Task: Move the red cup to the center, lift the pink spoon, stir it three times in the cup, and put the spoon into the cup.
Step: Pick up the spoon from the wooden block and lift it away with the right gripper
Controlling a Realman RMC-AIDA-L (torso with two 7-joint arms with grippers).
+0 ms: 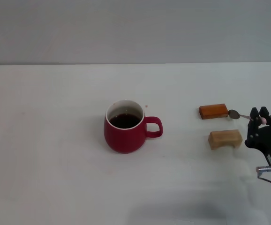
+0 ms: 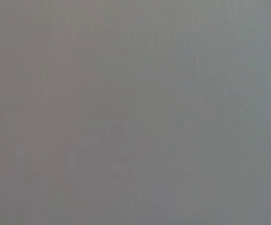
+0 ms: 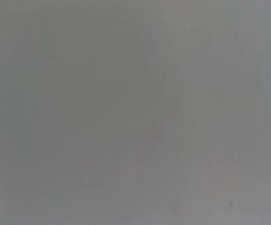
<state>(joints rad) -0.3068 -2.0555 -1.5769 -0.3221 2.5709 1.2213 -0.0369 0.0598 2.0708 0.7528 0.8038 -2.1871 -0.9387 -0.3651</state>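
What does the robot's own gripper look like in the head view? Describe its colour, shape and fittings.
Only the right gripper shows: matte black, chunky, with short blunt fingers. A silver metal fitting sits low on its wrist, with a small cyan light beneath. The left arm is out of sight.

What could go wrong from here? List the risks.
1. The right gripper seems to pinch the pink spoon by a small part of its handle, so the spoon could slip or swivel on lifting.
2. Two wooden blocks lie close by; a low sweep toward the red cup could knock them.
3. The cup holds dark liquid, so brisk stirring might splash the white table.
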